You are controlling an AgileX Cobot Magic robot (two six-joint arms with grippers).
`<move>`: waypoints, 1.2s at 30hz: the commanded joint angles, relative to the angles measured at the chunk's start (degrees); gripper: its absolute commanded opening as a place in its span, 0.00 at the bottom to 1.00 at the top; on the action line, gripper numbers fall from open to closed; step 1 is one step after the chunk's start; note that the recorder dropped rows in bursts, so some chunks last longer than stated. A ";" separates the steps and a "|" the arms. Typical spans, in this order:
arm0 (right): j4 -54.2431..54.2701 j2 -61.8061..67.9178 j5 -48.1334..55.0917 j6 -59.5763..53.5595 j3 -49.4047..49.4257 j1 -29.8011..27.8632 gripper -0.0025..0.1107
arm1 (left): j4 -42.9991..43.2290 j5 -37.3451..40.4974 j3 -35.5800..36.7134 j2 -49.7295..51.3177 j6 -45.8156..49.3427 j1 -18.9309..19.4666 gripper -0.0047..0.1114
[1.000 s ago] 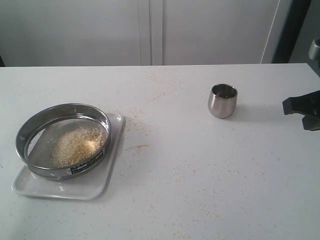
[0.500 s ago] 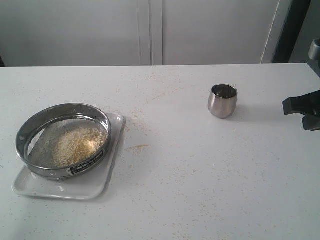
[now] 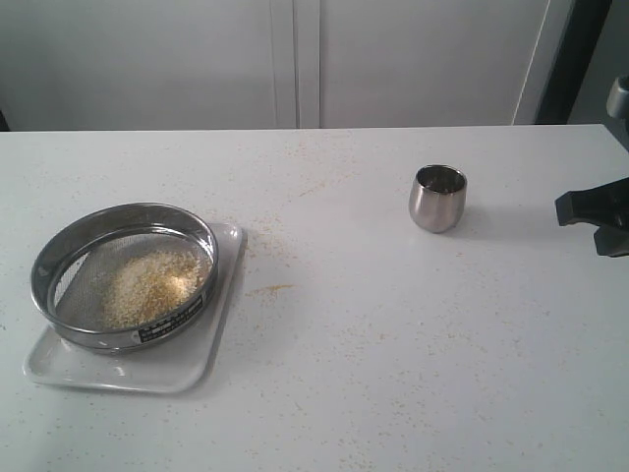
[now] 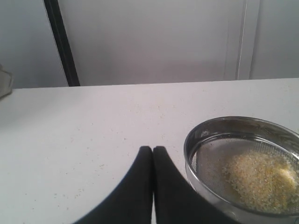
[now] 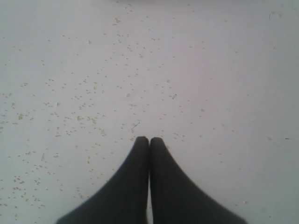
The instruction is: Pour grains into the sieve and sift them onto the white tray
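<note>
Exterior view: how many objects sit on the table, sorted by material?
Shiny steel: 2 (wide round mesh-bottomed sieve, small rounded cup)
Glossy white: 1 (flat rectangular tray under the sieve)
Loose yellow-beige grains: 1 heap, inside the sieve
Total: 4

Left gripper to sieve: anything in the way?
Nothing visible. The left gripper, shut, is next to the sieve, with only tabletop between them. The steel cup stands well away.
</note>
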 commanded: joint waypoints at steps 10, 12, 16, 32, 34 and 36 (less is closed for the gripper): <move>-0.54 -0.48 -0.41 0.16 0.23 -0.36 0.02 | -0.74 8.29 -11.08 13.63 -0.55 0.12 0.04; -0.54 -0.48 -0.41 0.16 0.23 -0.36 0.02 | -0.74 7.38 -11.08 13.63 -0.55 0.12 0.04; -0.54 -0.48 -0.41 0.16 0.23 -0.36 0.02 | -0.74 6.00 -11.08 13.63 -0.55 0.12 0.04; -0.44 -0.48 -0.41 0.16 0.23 -0.36 0.02 | -0.74 4.61 -15.71 30.10 -2.04 0.12 0.04; -0.44 -0.48 -0.41 0.16 0.23 -0.36 0.02 | -0.74 6.95 -18.57 35.28 -2.04 0.12 0.04; -0.44 -0.48 -0.41 0.16 0.23 -0.36 0.02 | -0.74 9.08 -21.86 40.48 -2.04 0.12 0.04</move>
